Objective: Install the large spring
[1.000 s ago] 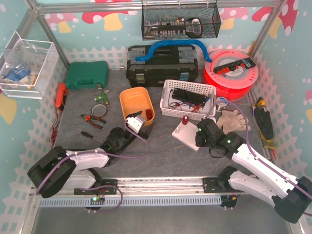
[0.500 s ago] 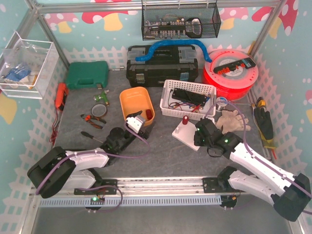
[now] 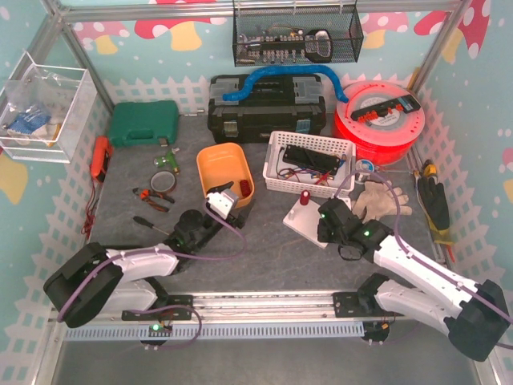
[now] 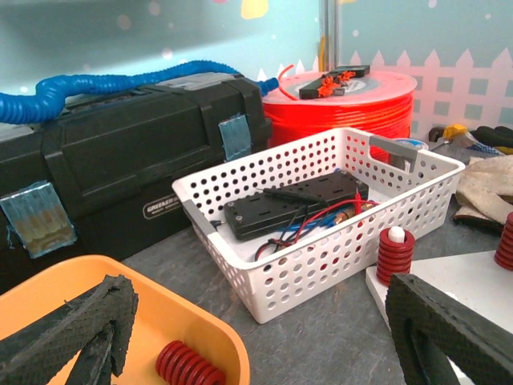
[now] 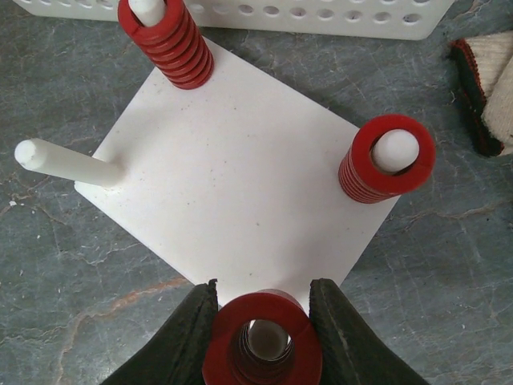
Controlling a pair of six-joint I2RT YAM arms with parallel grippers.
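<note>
The grey table [image 3: 264,257] is crowded at the back by a black toolbox [image 3: 264,108] and a red cable reel [image 3: 381,120], with a white perforated basket [image 4: 321,273] in front of them. Left of the basket sits the orange bin [image 3: 220,170], and just near of the basket lies the white peg plate [image 5: 232,184], which is the fixture for this job.

The right gripper [image 5: 261,309] is down at the plate's near corner, its two pads clenched on the large spring [image 5: 298,353] from either side. From the wrist view the spring is already threaded over its peg, whose white tip shows inside the bore. How far down it has slid cannot be told from this angle.

The left gripper [image 3: 223,199] hangs over the near end of the orange bin with its fingers spread and nothing between them. One more red spring [image 4: 188,365] lies in the bin below it.

On the plate, two other springs [image 5: 164,40] [image 5: 389,164] are on their pegs, while one peg [image 5: 68,164] on the left stands bare.

As a judgement, the install is nearly finished: what seems left is to press the spring fully home, let go and lift clear – and the bare peg may be work for the spring in the bin
</note>
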